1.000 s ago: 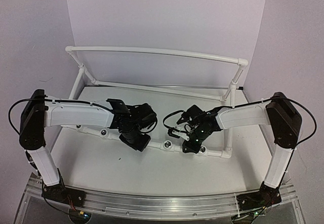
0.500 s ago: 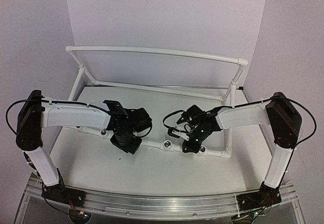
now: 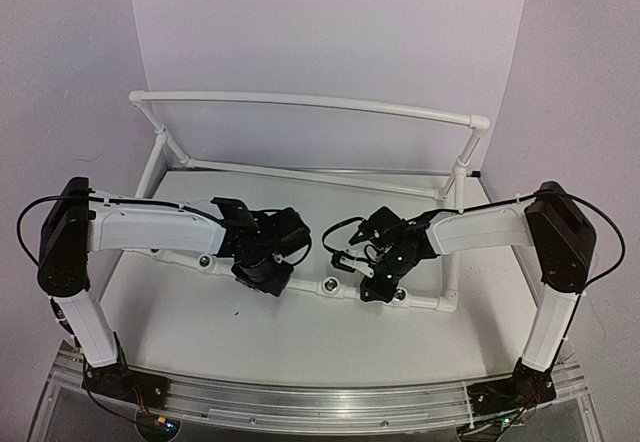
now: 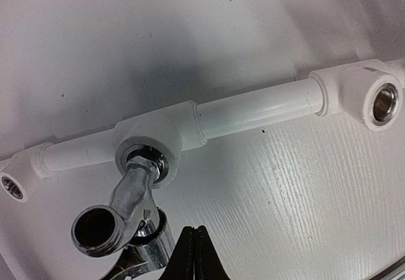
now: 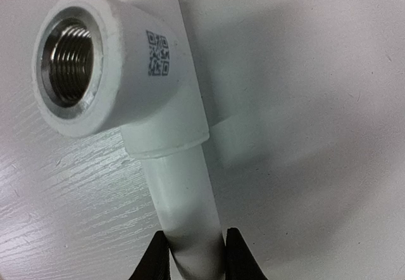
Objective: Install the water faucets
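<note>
The left arm [image 3: 150,230] moves back to the right, reversing the leftward shift seen half a second earlier. Its elbow [image 3: 65,237] and wrist return close to their position of one second ago. The left gripper [image 4: 193,248] sits farther right along the front pipe [image 3: 320,284] than half a second ago.

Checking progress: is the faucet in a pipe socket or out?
In. The left wrist view shows the faucet with its stem seated in the tee of the pipe; how deep it is threaded cannot be told.

Glossy chrome metal faucet [image 4: 135,194], smooth white plastic pipe [image 4: 253,109], wood-grained tabletop [image 4: 304,197].
</note>
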You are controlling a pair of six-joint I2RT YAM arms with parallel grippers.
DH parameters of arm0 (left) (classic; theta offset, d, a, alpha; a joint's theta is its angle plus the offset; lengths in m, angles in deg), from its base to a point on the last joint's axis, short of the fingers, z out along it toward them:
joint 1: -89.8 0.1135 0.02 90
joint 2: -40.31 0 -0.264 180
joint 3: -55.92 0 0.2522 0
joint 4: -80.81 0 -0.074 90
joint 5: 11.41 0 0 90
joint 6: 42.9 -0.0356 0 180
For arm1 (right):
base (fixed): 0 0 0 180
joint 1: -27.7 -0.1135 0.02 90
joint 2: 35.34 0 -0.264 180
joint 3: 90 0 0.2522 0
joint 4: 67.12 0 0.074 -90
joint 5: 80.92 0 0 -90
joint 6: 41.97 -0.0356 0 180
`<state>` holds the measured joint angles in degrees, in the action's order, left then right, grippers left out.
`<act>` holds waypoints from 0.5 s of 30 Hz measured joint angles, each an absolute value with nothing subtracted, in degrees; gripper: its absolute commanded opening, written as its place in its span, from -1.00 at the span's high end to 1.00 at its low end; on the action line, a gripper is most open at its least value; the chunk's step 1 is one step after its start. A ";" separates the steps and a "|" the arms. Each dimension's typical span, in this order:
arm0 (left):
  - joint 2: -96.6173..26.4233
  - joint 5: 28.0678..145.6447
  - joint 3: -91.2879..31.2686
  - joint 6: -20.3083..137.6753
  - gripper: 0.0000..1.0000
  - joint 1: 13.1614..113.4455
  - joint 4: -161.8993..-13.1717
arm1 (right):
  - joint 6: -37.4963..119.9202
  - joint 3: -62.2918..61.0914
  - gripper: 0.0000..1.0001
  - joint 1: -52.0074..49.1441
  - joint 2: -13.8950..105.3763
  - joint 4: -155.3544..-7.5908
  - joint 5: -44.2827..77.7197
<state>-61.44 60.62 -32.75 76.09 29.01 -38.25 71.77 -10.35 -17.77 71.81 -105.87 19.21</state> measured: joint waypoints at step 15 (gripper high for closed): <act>-59.10 56.71 -24.44 80.30 0.94 31.76 -37.72 | 71.80 -10.37 0.86 -17.76 71.86 -105.88 19.14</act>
<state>-59.10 56.71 -24.44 80.30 31.76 -37.72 71.80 -10.37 -17.76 71.86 -105.88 19.14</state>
